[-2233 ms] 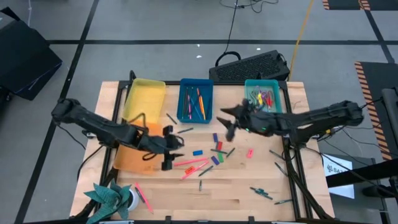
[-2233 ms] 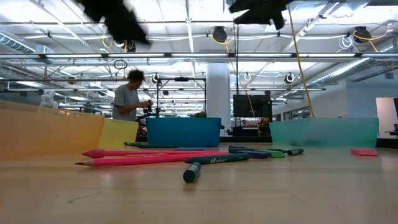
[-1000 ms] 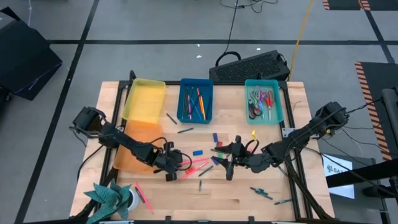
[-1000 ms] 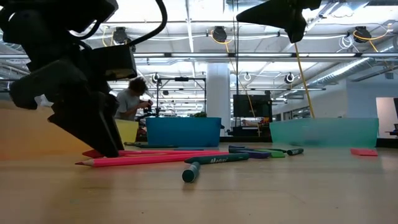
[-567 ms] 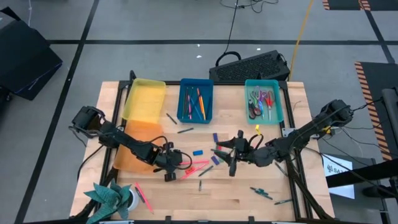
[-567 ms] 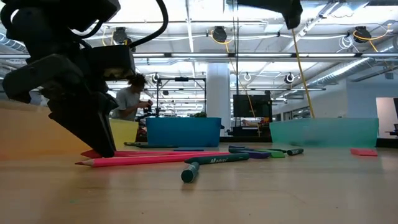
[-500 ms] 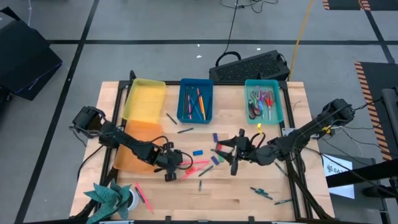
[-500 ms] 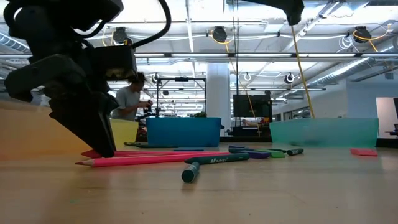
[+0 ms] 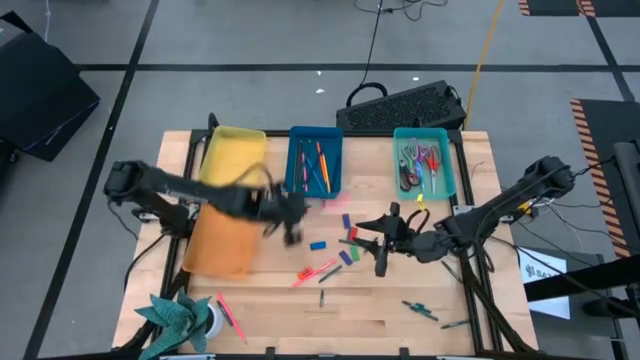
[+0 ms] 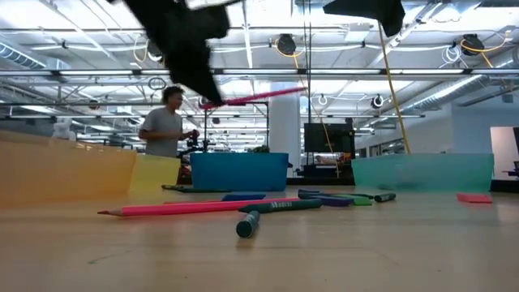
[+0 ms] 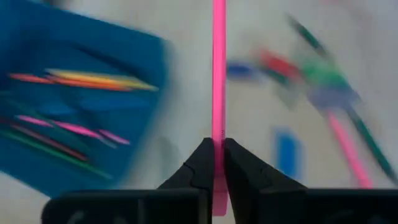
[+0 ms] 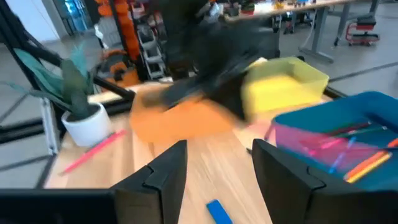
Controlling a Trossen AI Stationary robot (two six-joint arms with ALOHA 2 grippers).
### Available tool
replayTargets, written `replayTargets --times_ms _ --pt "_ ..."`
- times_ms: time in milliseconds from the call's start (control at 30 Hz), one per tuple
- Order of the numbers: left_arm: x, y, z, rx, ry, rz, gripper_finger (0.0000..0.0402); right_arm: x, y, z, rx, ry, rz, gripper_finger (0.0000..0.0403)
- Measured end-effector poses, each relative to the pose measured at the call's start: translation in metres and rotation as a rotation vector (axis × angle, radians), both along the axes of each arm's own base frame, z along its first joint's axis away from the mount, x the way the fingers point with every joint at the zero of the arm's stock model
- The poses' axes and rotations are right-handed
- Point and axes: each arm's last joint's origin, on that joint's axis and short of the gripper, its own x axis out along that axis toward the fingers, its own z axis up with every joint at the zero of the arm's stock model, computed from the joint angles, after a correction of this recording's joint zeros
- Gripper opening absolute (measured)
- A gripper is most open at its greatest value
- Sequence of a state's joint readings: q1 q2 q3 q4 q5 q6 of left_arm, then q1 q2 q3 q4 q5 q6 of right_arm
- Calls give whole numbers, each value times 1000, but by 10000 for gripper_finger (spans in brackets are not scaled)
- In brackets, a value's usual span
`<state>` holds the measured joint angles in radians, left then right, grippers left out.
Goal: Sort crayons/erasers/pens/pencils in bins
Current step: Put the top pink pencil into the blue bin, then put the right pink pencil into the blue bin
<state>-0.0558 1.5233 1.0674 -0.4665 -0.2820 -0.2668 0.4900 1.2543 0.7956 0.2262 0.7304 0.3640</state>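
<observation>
My left gripper (image 9: 290,216) hangs above the table just in front of the blue bin (image 9: 315,160), shut on a pink pencil (image 10: 259,96). My right gripper (image 9: 376,243) hovers open over the cluster of pens and erasers at the table's middle, nothing between its fingers (image 12: 217,155). A blue eraser (image 9: 318,244) and a purple eraser (image 9: 347,220) lie flat on the wood. Yellow (image 9: 235,155), orange (image 9: 220,240) and teal (image 9: 425,160) bins stand on the table. The blue bin holds several sticks. My left gripper pinches the pink pencil near one end (image 11: 218,144) between its two fingers. The pencil runs along the fingers and sticks out ahead of them. It is lifted clear of the table, close to level, its free end a little higher (image 10: 296,89).
Another pink pencil (image 9: 315,272) and a green pen (image 10: 276,211) lie near the table's middle, more green pens (image 9: 420,310) at the near right. A potted plant (image 9: 180,318) stands at the near left corner, a black case (image 9: 405,105) behind the bins. A person (image 10: 166,122) stands in the room beyond.
My left gripper has risen from the table with one pink pencil and swung toward the far edge, to the blue bin's front. The pencil is lifted clear; the other pink pencil stays on the wood. My right gripper has drifted slightly toward the right edge.
</observation>
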Motion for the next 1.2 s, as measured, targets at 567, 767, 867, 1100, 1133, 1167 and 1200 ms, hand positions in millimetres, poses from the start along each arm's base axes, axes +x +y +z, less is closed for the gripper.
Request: replayTargets --times_ms 567,767,867,1100,1133,1167,1200 --pt "20 159 -72 -167 118 416 60 5 4 -13 33 49 11 176" --pt "15 156 -67 -188 143 430 110 9 8 -20 7 110 173 183" --pt "8 151 -43 -182 95 415 138 19 5 -34 35 177 255 185" --pt "-30 114 43 -196 -90 309 164 54 -16 -78 84 296 426 174" --pt "-37 106 55 -191 -124 288 165 59 -20 -84 74 297 455 172" --pt "-44 98 66 -187 -150 265 165 65 -23 -90 63 296 481 169" --pt "-50 89 75 -185 -171 240 165 71 -26 -95 39 304 508 167"
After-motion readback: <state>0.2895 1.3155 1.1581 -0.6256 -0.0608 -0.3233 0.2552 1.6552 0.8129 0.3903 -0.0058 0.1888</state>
